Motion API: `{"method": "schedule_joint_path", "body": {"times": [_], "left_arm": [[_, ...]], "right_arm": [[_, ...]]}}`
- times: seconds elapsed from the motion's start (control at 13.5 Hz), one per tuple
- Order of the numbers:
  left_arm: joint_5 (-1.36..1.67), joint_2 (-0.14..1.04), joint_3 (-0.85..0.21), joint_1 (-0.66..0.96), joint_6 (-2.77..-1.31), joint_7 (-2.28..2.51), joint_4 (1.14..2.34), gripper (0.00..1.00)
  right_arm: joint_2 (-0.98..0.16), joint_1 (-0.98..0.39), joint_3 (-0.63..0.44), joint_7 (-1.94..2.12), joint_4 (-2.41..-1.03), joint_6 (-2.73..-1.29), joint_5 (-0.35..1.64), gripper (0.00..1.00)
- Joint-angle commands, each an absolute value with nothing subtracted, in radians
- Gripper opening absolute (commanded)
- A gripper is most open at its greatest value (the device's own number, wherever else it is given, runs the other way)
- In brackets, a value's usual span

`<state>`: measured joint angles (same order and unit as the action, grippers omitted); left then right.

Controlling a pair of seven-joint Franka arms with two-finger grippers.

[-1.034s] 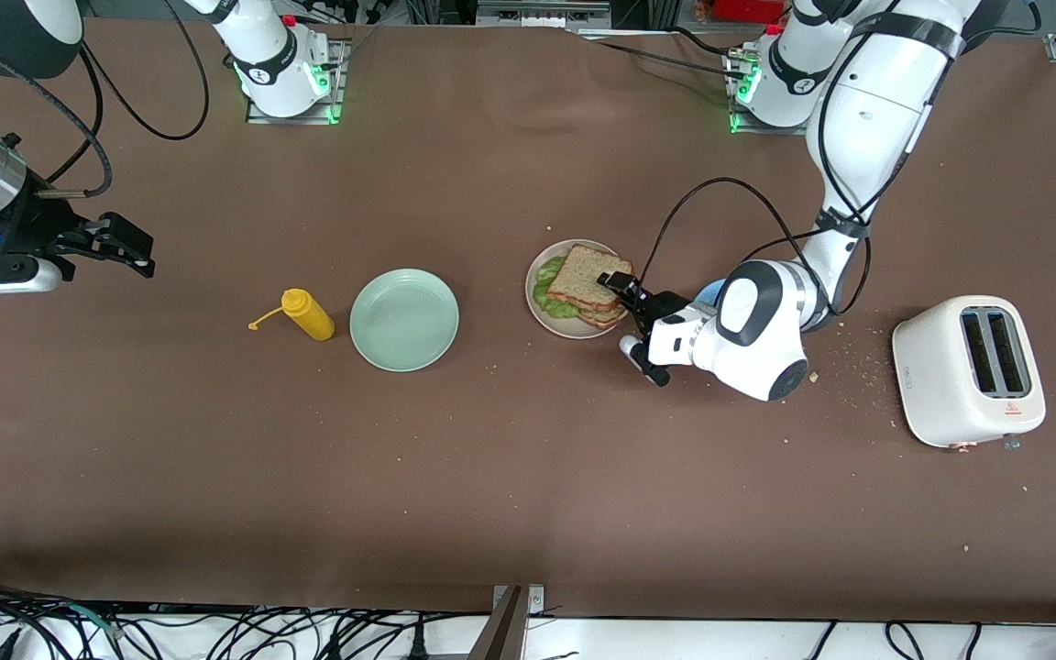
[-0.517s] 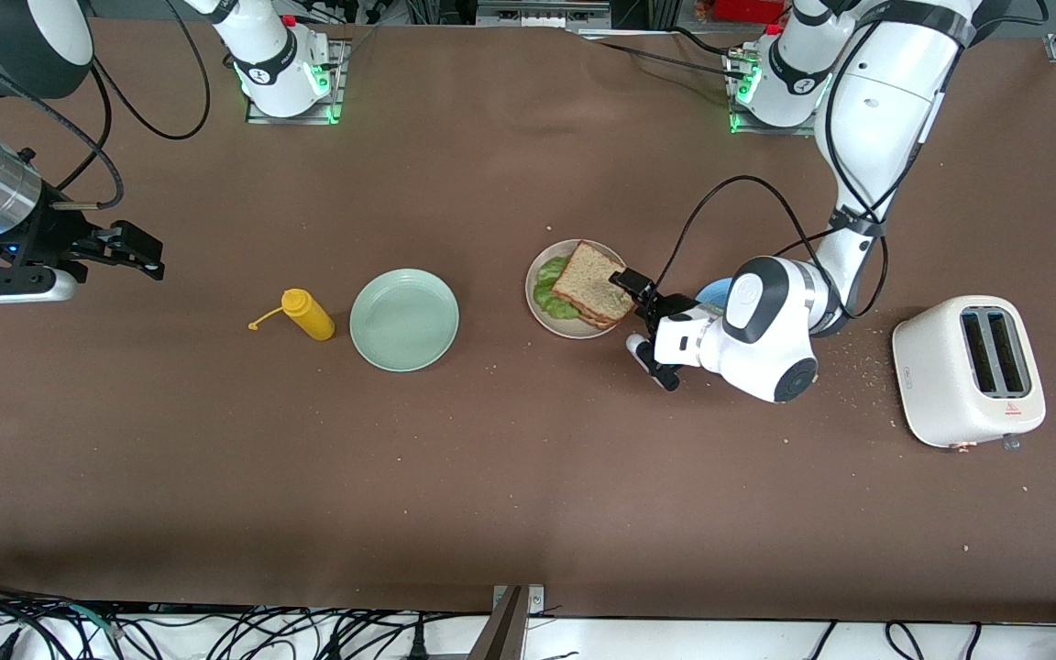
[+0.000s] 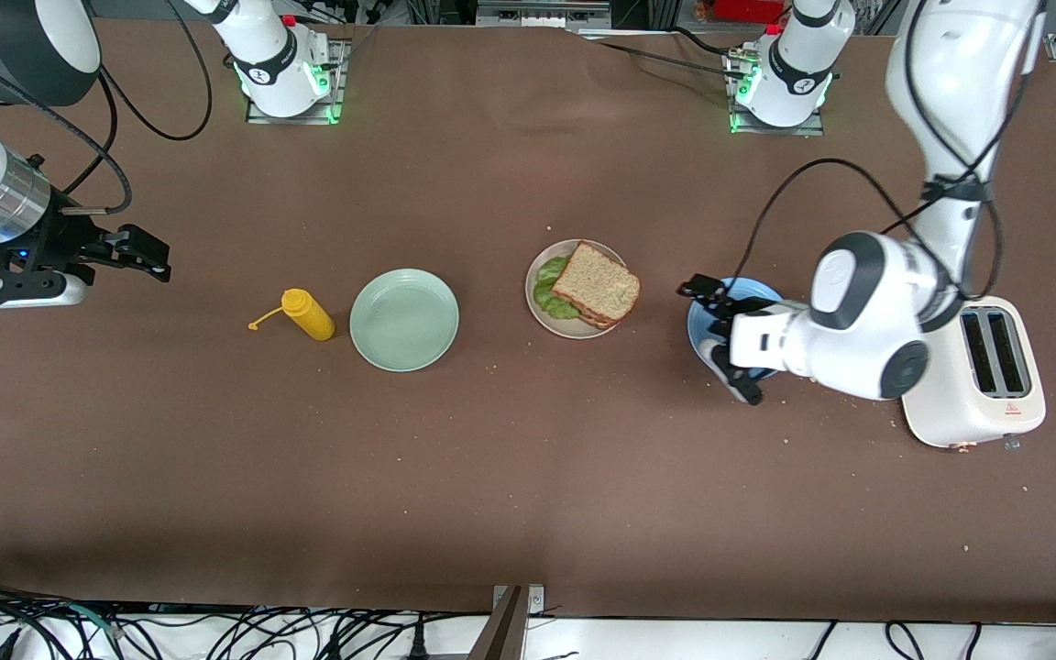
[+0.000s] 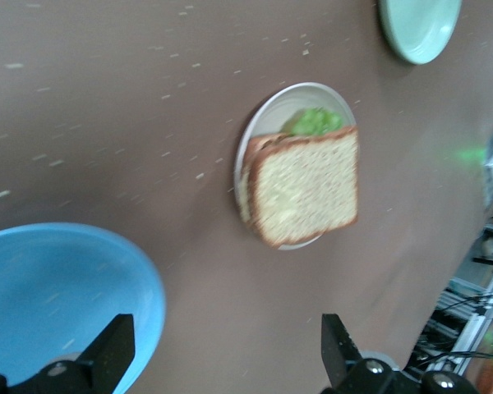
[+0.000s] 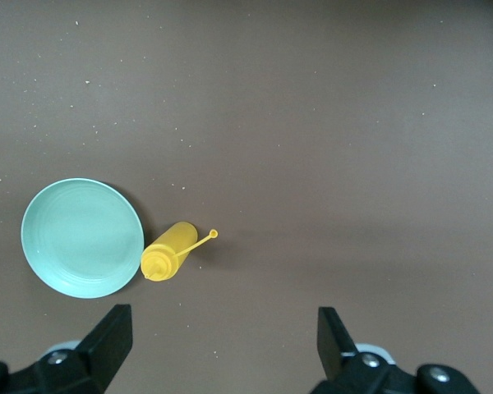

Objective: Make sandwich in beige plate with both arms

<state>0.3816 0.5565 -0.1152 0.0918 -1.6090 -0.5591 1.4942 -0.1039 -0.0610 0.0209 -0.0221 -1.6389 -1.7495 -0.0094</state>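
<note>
The sandwich (image 3: 595,290) lies on the beige plate (image 3: 534,275): brown toast on top, green lettuce (image 3: 546,284) sticking out at the side toward the right arm's end. My left gripper (image 3: 723,339) is open and empty, over the edge of the blue plate (image 3: 750,291), apart from the sandwich. The left wrist view shows the sandwich (image 4: 304,185) on the beige plate (image 4: 260,127) and open fingers (image 4: 115,353). My right gripper (image 3: 152,258) is open and empty, waiting over the table at the right arm's end.
A mint-green plate (image 3: 404,319) and a yellow squeeze bottle (image 3: 308,314) lie between the sandwich and the right gripper; both show in the right wrist view, plate (image 5: 82,238) and bottle (image 5: 168,258). A white toaster (image 3: 973,367) stands at the left arm's end. Crumbs lie near it.
My left gripper has drawn away from the sandwich toward the left arm's end and is now over the blue plate. The sandwich stays on the beige plate. The right gripper crept slightly inward.
</note>
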Motion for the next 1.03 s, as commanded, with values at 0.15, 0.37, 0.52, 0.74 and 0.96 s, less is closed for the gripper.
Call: {"method": "schedule_joint_path", "body": {"times": [0.15, 0.37, 0.52, 0.74, 0.96], "left_arm": [[0.102, 0.493, -0.114, 0.078, -1.477, -0.442, 1.312, 1.00], [-0.019, 0.425, -0.114, 0.057, -1.476, -0.408, 1.278, 1.00], [-0.137, 0.410, -0.114, 0.060, -1.409, -0.410, 1.202, 1.00], [-0.264, 0.410, -0.117, 0.058, -1.384, -0.408, 1.086, 1.00], [-0.189, 0.310, -0.100, 0.034, -1.441, -0.391, 1.161, 1.00]], "right_arm": [[-0.100, -0.074, 0.008, -0.026, -1.646, -1.761, 0.003, 1.00], [-0.100, -0.074, 0.008, -0.028, -1.644, -1.759, 0.002, 1.00], [-0.100, -0.075, 0.008, -0.028, -1.644, -1.761, 0.002, 1.00], [-0.100, -0.075, 0.008, -0.028, -1.646, -1.761, -0.002, 1.00], [-0.101, -0.075, 0.008, -0.028, -1.646, -1.764, -0.002, 1.00]]}}
